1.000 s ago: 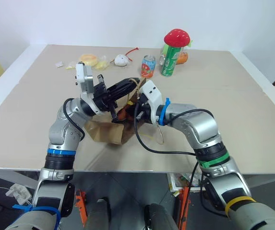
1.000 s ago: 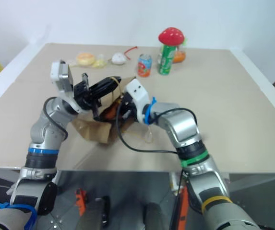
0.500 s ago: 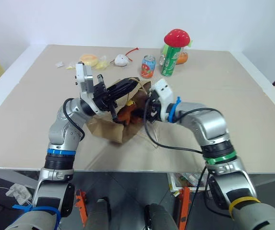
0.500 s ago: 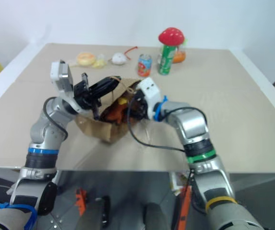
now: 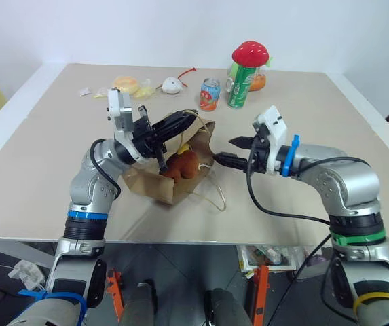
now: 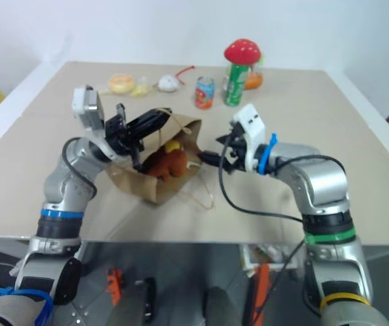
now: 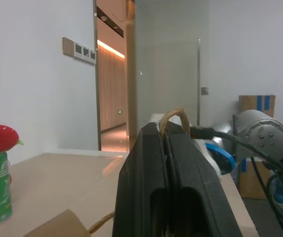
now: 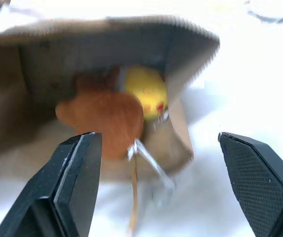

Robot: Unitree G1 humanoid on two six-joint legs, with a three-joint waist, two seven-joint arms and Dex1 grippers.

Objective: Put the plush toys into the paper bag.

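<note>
From the left eye view, the paper bag point(image 5: 170, 170) lies on its side near the front edge of the surface point(image 5: 330, 122). The left hand point(image 5: 174, 129) is clenched on the bag's handle point(image 5: 191, 116), holding the mouth open. The right hand point(image 5: 229, 151) is released and empty, just beside the mouth.

From the right wrist view, the brown plush toy point(image 8: 104, 116) and the yellow plush toy point(image 8: 146, 91) sit inside, close to the opening. If the bag tips, they could roll out.
</note>
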